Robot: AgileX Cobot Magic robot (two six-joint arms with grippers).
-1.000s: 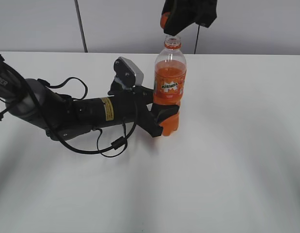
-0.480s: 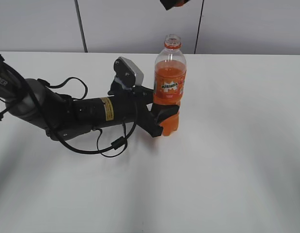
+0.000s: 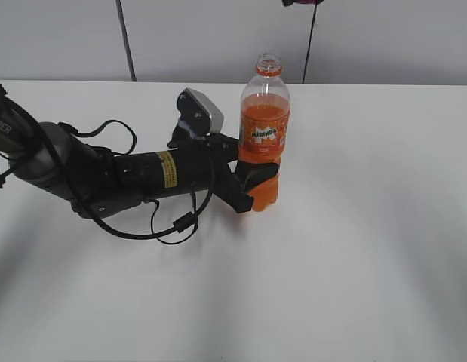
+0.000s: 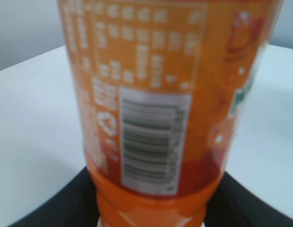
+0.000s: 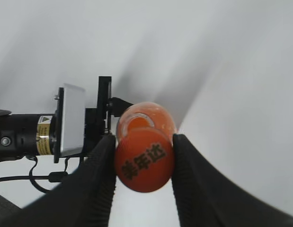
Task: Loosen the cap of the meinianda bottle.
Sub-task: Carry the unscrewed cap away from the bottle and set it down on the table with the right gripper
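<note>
The meinianda bottle (image 3: 265,132) stands upright on the white table, its neck open with no cap on it. My left gripper (image 3: 252,185) is shut on the bottle's ridged lower body; in the left wrist view the bottle's label (image 4: 155,94) fills the frame between the black fingers. My right gripper (image 5: 144,163) is shut on the orange cap (image 5: 144,158), which has dark characters on top, and holds it high above the bottle's open mouth (image 5: 139,120). In the exterior view only a sliver of the right gripper (image 3: 301,2) shows at the top edge.
The left arm (image 3: 105,177) lies low across the table's left half with a looping black cable (image 3: 169,226). Its white wrist camera (image 3: 201,111) sits beside the bottle. A grey wall with dark vertical seams (image 3: 124,38) stands behind the table (image 3: 369,226).
My right gripper has risen with the cap, from just above the bottle's mouth to almost out of the exterior view. The bottle and left arm have not moved.
</note>
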